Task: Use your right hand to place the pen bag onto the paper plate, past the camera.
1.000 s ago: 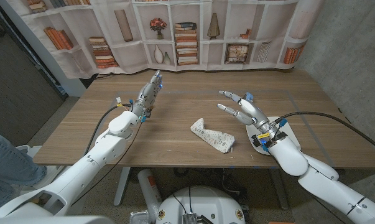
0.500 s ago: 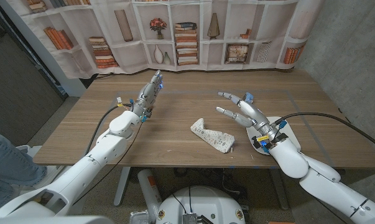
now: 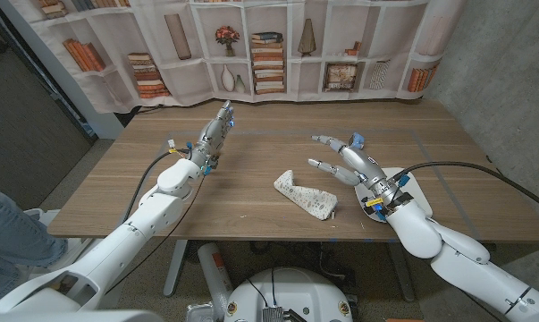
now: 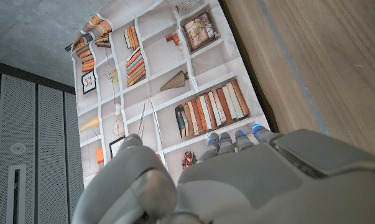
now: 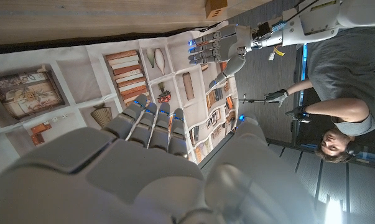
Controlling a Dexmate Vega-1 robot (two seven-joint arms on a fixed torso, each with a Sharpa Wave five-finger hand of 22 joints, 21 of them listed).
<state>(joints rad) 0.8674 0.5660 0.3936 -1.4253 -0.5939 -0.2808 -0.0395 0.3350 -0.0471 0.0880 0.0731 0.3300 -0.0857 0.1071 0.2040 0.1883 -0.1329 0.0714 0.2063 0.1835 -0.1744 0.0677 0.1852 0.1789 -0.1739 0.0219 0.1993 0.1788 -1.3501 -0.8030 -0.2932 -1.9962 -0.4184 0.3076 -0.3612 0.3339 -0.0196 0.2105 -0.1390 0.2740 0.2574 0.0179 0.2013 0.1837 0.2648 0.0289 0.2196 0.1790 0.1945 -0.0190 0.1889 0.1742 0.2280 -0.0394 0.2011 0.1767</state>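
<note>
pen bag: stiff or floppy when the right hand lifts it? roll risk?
Probably floppy: the pen bag lies slumped on the table with one end kinked up, like soft fabric. Unlikely to roll, since it looks flattened. It may sag if the right hand, now open nearby, grips only one end.

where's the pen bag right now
In the head view the pen bag lies on the wooden table near its front edge, right of centre, just left of the right hand and the paper plate.

Both hands (image 3: 213,134) (image 3: 351,157) raised (fingers apart, empty)
</note>
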